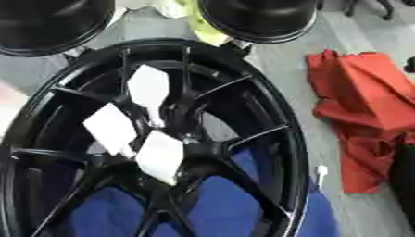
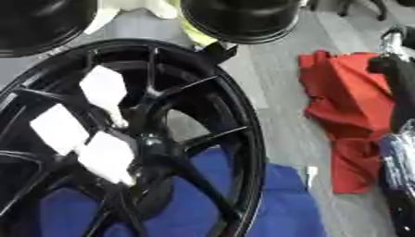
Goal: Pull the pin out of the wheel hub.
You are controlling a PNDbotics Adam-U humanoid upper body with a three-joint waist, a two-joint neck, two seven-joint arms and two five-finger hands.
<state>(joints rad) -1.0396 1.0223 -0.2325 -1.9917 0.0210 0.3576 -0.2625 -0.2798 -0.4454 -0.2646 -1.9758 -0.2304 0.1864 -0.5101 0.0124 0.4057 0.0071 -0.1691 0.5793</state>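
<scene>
A black spoked wheel (image 1: 267, 115) lies flat on a blue cloth (image 1: 219, 203) and fills most of both views. Around its hub (image 1: 182, 134) stand three white flat-headed pieces: one at the top (image 1: 148, 85), one at the left (image 1: 110, 127), one at the bottom (image 1: 160, 156). I cannot make out which of them is the pin. A black arm with a silver part (image 2: 395, 74) runs down the right edge of the right eye view, apart from the wheel; its hand cannot be made out. No left hand shows.
A crumpled red cloth (image 1: 365, 102) lies on the grey surface right of the wheel. Two black round objects (image 1: 259, 18) (image 1: 48, 23) sit at the far edge with something yellow (image 1: 203, 25) between them. A small white thing (image 1: 321, 171) lies beside the rim.
</scene>
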